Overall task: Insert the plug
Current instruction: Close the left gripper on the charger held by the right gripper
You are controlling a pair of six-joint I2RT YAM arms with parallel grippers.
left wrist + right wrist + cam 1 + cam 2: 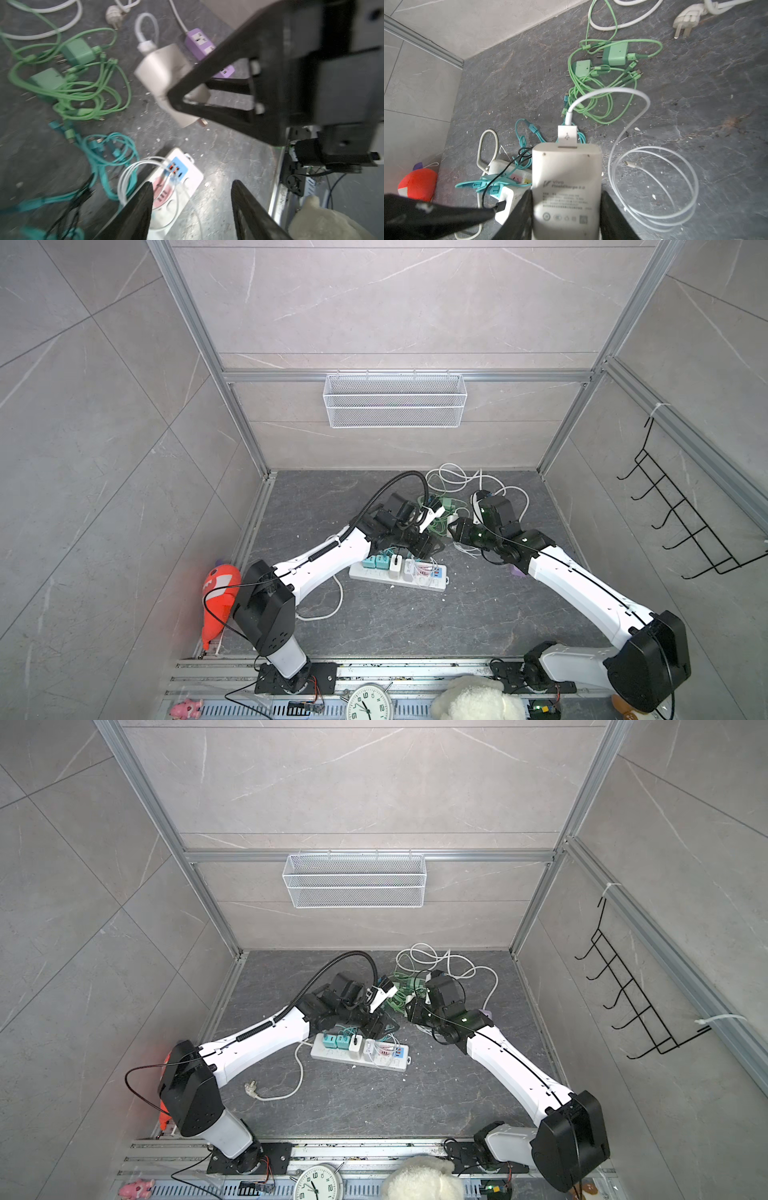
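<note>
White plastic fills the right wrist view: the white charger, which is the plug to be inserted, sits clamped between the right fingers, pressed flat against its two sides, with a white USB cable running out of its top end. It hangs above the dark tabletop, near the power strip but not over it, and its prongs (just visible in the left wrist view) are clear of any socket. The left fingers stand well apart with nothing between them, hovering over the USB end of the strip. So the pick-up looks done. Left to do, as I judge it: carry the charger over the strip, line the prongs up with a free socket and press it home. Several sockets already carry teal and white chargers, and I cannot tell which one is free.
</note>
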